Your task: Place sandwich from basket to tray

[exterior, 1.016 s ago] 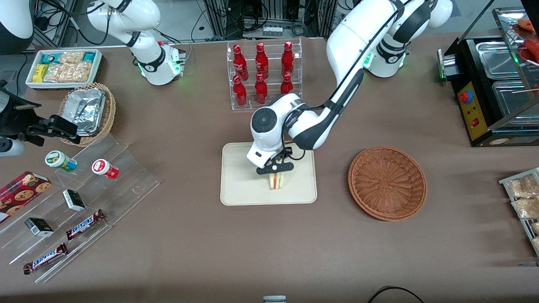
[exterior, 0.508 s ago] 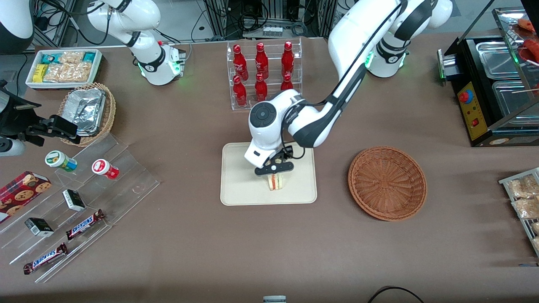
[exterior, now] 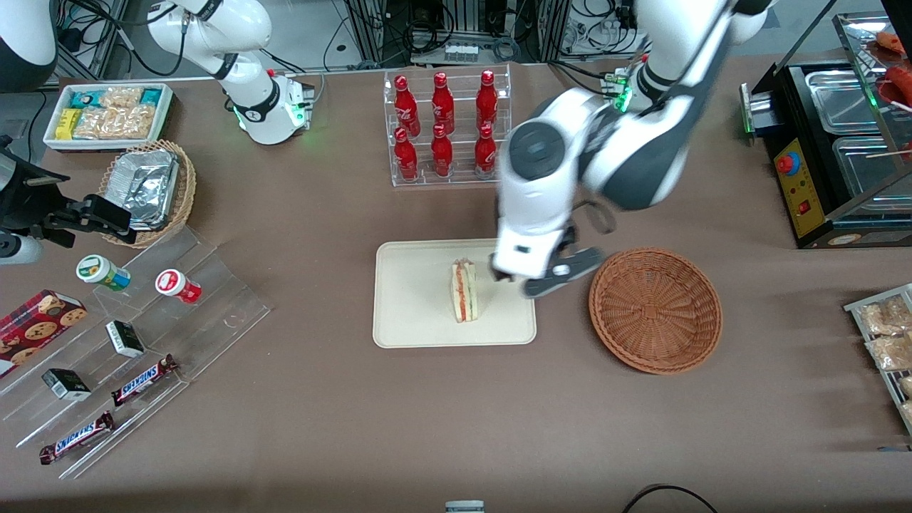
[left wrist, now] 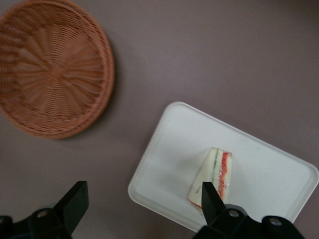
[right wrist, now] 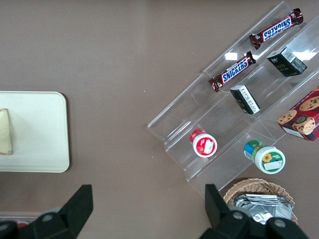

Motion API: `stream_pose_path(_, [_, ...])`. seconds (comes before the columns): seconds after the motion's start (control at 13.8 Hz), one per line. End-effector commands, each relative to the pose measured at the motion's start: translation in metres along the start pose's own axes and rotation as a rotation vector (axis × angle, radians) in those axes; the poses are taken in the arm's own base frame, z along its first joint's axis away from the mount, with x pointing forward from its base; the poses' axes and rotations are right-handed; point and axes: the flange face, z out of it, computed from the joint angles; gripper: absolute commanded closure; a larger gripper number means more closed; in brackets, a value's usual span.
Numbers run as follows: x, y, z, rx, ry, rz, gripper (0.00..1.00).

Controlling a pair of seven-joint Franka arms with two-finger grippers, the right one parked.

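One sandwich (exterior: pixel 464 291) on one tray (exterior: pixel 413 313), one bare basket (exterior: pixel 655 310), tool (exterior: pixel 545 279) released above tray edge

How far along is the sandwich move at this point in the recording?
Done: the sandwich lies on the tray, and the basket holds nothing. In hand: nothing; the left arm's hand is open, free of the sandwich, raised over the tray's edge nearest the basket. The wrist view shows its fingers spread with nothing between them. Left: apparently only pulling the arm away.
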Motion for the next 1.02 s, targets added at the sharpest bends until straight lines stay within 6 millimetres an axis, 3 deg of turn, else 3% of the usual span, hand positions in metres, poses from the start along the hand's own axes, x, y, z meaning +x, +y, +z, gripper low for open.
stream_pose_path(0.0, [0.029, -0.047, -0.027, 0.014, -0.013, -0.053, 0.0])
stream_pose_path(0.15, [0.063, -0.089, -0.037, 0.037, -0.051, -0.009, 0.0])
stream_pose_path(0.51, [0.139, -0.232, -0.086, 0.001, -0.166, 0.155, 0.0])
stream_pose_path(0.73, [0.165, -0.291, -0.095, -0.027, -0.195, 0.232, 0.0])
stream_pose_path(0.94, [0.177, -0.362, -0.101, -0.118, -0.208, 0.433, 0.0])
